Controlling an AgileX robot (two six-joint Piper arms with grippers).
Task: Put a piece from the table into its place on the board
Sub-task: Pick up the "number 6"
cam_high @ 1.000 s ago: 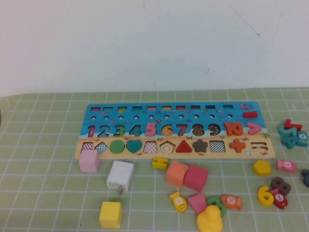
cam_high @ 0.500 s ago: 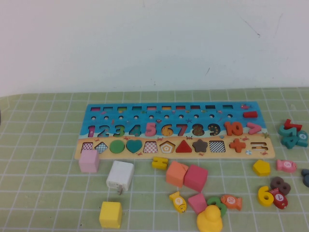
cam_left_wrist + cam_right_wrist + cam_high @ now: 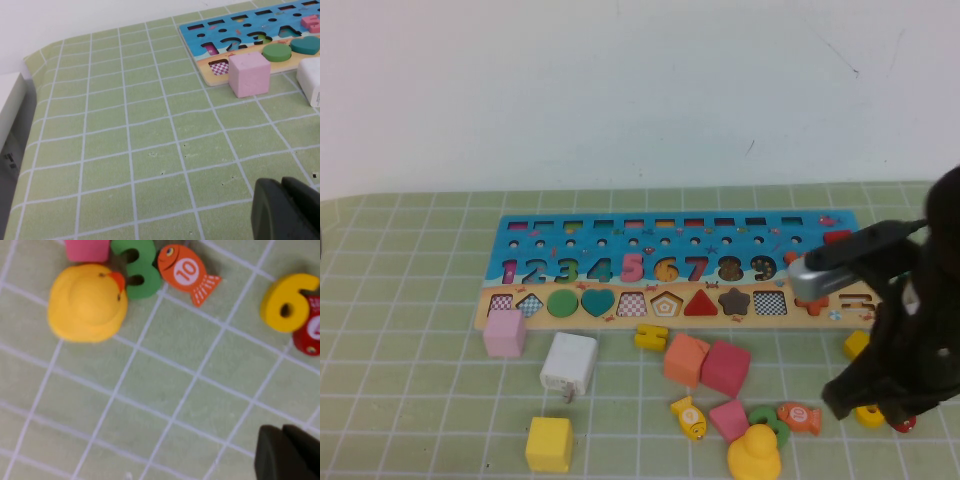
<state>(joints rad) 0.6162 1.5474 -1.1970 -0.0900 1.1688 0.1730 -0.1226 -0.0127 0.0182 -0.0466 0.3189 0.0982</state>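
Yellow numeral 6 (image 3: 869, 415) lies on the green grid mat near the table's right front corner, well apart from the board (image 3: 620, 228), and from the high view it is mostly hidden under the right arm; only a sliver peeks out beside a red piece (image 3: 903, 424). That black arm reaches in over the board's right end, with the right gripper (image 3: 880, 400) low above the numeral, too dark for me to say how its fingers stand. From the left wrist view, the left gripper (image 3: 287, 210) hangs over bare mat, its two dark fingers pressed together with nothing between them; a pink cube (image 3: 249, 74) touches the board's near corner. From the right wrist view, the 6 (image 3: 287, 302) touches a red piece (image 3: 310, 330), with an orange fish (image 3: 187, 272), a green 3 (image 3: 137, 267) and a yellow duck (image 3: 85, 302) nearby.
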